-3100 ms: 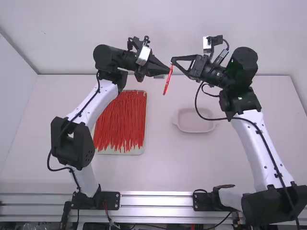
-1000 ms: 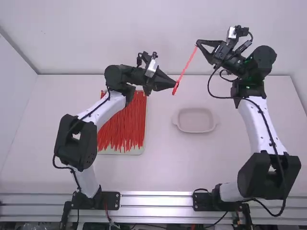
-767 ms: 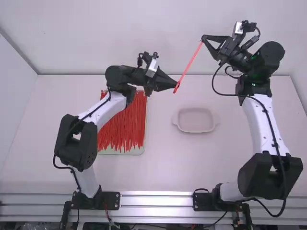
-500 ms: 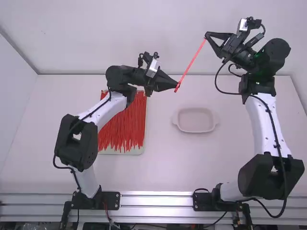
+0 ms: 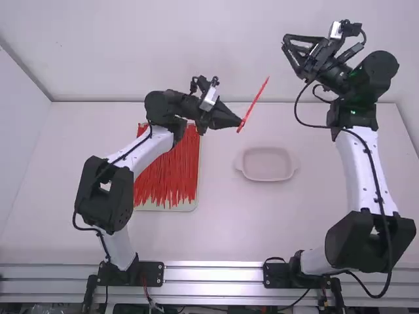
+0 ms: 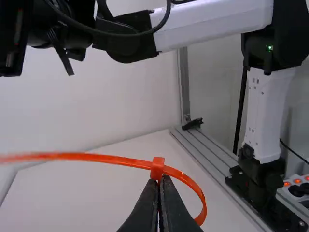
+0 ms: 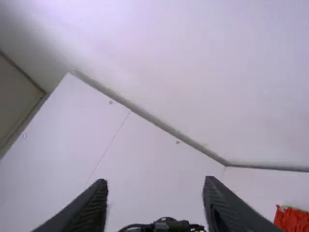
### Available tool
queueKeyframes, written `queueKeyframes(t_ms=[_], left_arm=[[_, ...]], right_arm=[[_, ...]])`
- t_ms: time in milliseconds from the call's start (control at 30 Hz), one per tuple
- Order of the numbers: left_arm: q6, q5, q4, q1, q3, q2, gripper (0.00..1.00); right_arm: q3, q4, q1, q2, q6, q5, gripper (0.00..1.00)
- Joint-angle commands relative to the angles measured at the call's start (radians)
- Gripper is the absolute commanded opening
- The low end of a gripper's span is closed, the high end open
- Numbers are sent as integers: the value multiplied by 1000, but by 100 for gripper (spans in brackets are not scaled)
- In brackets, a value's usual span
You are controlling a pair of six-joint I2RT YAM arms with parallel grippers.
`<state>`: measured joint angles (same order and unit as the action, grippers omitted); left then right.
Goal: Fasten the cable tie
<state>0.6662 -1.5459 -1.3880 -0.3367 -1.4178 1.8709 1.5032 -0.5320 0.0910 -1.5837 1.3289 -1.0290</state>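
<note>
Left fingers [image 6: 146,208] pinch the cable tie [image 6: 157,167] by its head, reached far out above the bench [image 5: 216,216]; my right fingers [image 7: 89,208] gape, raised high.

No writing, numbers, labels or signs can be read anywhere here (nothing legible from where I stand).

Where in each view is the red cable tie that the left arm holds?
High view: the cable tie slants up from the left gripper, near the middle.
Left wrist view: it crosses the middle, its head pinched between the fingers.
Right wrist view: a red patch at one edge; I cannot tell whether it is this tie.
Landmark: the right arm.
</note>
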Motion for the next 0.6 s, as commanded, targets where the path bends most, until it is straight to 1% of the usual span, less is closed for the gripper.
queueKeyframes(t_ms=[0,167,200,267,467,567], left_arm=[[19,-11,-9,16,-23,-10,2],[19,-9,-9,46,-61,-10,2],[17,-6,-8,56,-71,-10,2],[15,-6,-9,76,-88,-10,2],[18,21,-2,126,-134,-10,2],[18,57,-1,141,-142,-10,2]], right_arm=[[34,20,-8,-2,-22,-53,63],[34,136,-11,0,-88,-127,75],[34,163,-21,1,-106,-147,98],[34,208,-42,1,-127,-171,98],[34,204,-90,1,-146,-205,98],[34,203,-148,1,-188,-198,98]])
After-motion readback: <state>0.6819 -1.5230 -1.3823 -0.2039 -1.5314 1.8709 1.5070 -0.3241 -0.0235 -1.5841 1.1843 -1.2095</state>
